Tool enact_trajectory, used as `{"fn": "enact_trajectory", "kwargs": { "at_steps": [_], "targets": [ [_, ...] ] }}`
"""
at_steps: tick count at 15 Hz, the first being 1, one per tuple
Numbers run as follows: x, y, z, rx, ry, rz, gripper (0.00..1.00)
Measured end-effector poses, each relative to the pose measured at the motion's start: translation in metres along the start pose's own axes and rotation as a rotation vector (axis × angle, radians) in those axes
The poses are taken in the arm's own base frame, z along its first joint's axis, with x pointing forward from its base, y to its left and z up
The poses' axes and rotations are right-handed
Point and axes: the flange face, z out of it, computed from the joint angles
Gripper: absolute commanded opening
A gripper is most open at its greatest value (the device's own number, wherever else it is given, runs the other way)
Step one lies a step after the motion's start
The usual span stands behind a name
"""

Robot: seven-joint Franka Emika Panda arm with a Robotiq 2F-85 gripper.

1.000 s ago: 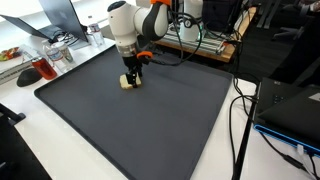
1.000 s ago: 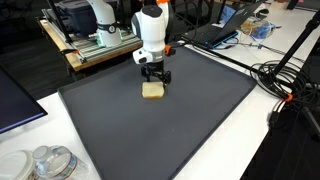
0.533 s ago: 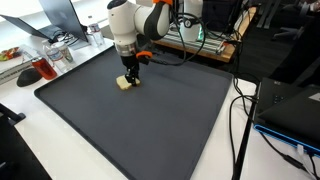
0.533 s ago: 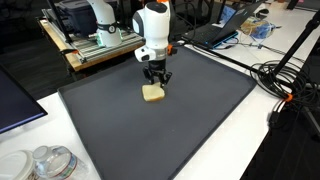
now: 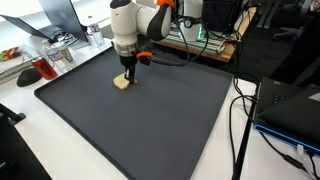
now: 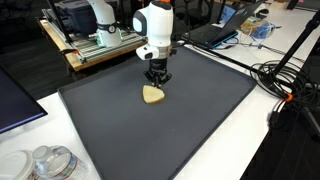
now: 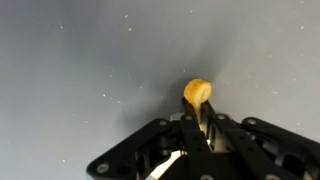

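the end effector (image 7: 197, 122) is seen with its fingers drawn together, clamped on the far edge of a small tan slice of bread (image 7: 197, 92). in the wrist view the bread shows just past the fingertips, seen end-on. in both exterior views the end effector is pointed straight down, and the bread (image 6: 152, 95) is tilted beneath it. its lower edge is either touching or barely off the dark mat (image 6: 190, 135); which of the two cannot be told. the bread is found near the far edge of the mat, well apart from the other edges.

since only an edge appears to be pinched, the grip is judged shallow. the wrist is best kept vertical and any motion slow and straight, with no sideways drag against the mat, lest the bread be twisted out.

the mat is laid on a white tabletop (image 5: 60, 150). beyond the mat's far edge a laptop (image 6: 215, 32) is set, and off one side of the mat cables (image 6: 285, 85) are bundled.
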Motion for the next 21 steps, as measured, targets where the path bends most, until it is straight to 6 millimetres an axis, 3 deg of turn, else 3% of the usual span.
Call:
{"fn": "enact_trajectory", "kwargs": {
  "at_steps": [6,13,21],
  "targets": [
    [-0.006,-0.009,-0.011,0.074,0.087,-0.138,0.02],
    [-0.025,0.0,-0.025,0.163,0.149,-0.379,0.02],
    [-0.046,0.0,-0.024,0.187,0.155,-0.616,0.02]
  ]
}}
